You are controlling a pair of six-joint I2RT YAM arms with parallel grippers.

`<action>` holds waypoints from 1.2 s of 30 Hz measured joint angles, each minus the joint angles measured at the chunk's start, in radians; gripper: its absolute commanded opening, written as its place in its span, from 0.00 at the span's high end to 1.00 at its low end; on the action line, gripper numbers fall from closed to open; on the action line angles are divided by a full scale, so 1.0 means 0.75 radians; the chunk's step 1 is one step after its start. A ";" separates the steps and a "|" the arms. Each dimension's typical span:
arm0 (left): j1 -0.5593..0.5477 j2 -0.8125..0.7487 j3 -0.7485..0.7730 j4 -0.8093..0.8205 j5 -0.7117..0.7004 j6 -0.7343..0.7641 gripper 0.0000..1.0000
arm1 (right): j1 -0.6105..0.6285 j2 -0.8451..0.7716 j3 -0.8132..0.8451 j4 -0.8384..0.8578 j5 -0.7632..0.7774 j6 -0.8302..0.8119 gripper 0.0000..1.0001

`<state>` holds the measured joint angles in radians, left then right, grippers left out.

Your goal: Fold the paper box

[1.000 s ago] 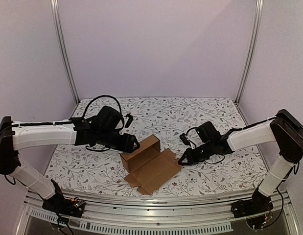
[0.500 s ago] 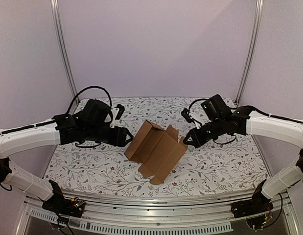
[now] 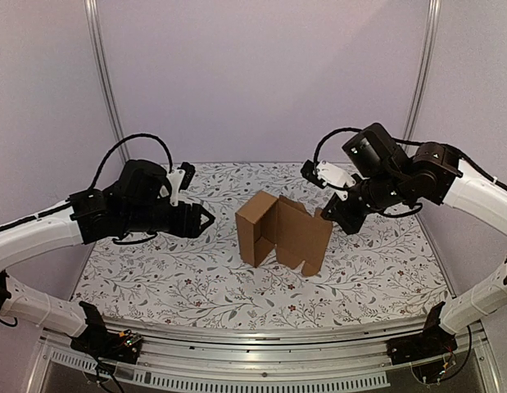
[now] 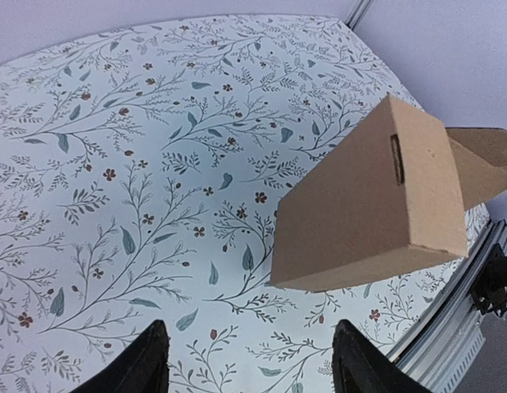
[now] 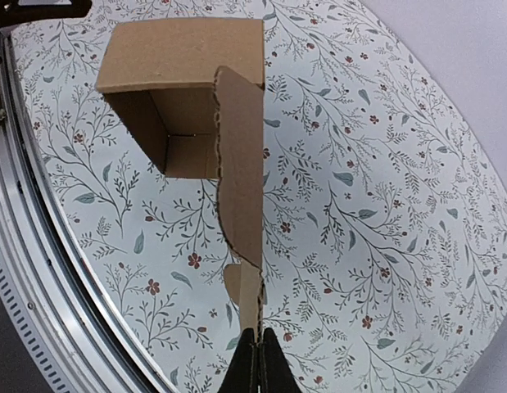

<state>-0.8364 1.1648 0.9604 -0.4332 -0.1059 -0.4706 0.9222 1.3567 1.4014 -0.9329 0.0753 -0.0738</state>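
The paper box [image 3: 278, 233], plain brown cardboard, stands tipped up on edge in the middle of the table, its lid panel reaching out toward the right side. My right gripper [image 3: 327, 214] is shut on the top edge of that lid panel [image 5: 253, 311]; the right wrist view looks down along the panel into the open tray part [image 5: 175, 123]. To the left of the box my left gripper [image 3: 205, 219] hovers open and apart from it. In the left wrist view the box's closed side [image 4: 376, 209] shows ahead of the two black fingertips [image 4: 142, 360], with nothing between them.
The table [image 3: 155, 278] has a white cloth with a floral print. A metal rail [image 3: 261, 372] runs along its near edge, and grey walls with upright metal posts [image 3: 106, 82] close the back and sides.
My right gripper has lifted the box's lid panel up and toward the back, tipping the box from flat to upright. The left gripper has drawn back to the left, away from the box.
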 measured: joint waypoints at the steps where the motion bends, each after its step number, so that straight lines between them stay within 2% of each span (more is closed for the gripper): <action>1: 0.000 -0.002 0.000 0.000 -0.001 0.001 0.33 | 0.011 -0.004 0.065 -0.055 0.042 -0.034 1.00; 7: 0.000 -0.003 0.000 0.001 -0.005 0.007 0.33 | 0.094 -0.012 0.236 -0.232 0.254 -0.172 1.00; 12: 0.000 -0.003 0.000 0.002 -0.005 0.010 0.34 | 0.157 -0.008 0.293 -0.361 0.422 -0.311 1.00; 17: 0.000 -0.003 0.000 0.001 -0.005 0.010 0.34 | 0.168 0.046 0.379 -0.491 0.608 -0.415 1.00; 22: 0.000 -0.005 -0.001 0.003 -0.005 0.010 0.33 | 0.169 0.132 0.443 -0.526 0.759 -0.481 1.00; 27: 0.000 -0.009 -0.007 0.004 -0.005 0.009 0.33 | 0.176 0.198 0.468 -0.541 0.839 -0.536 1.00; 36: 0.000 -0.009 -0.010 0.010 -0.004 0.009 0.33 | 0.204 0.379 0.516 -0.547 0.844 -0.597 1.00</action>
<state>-0.8364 1.1584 0.9527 -0.4259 -0.1089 -0.4641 1.0756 1.6413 1.7882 -1.3434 0.7082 -0.5217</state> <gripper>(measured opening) 0.668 0.003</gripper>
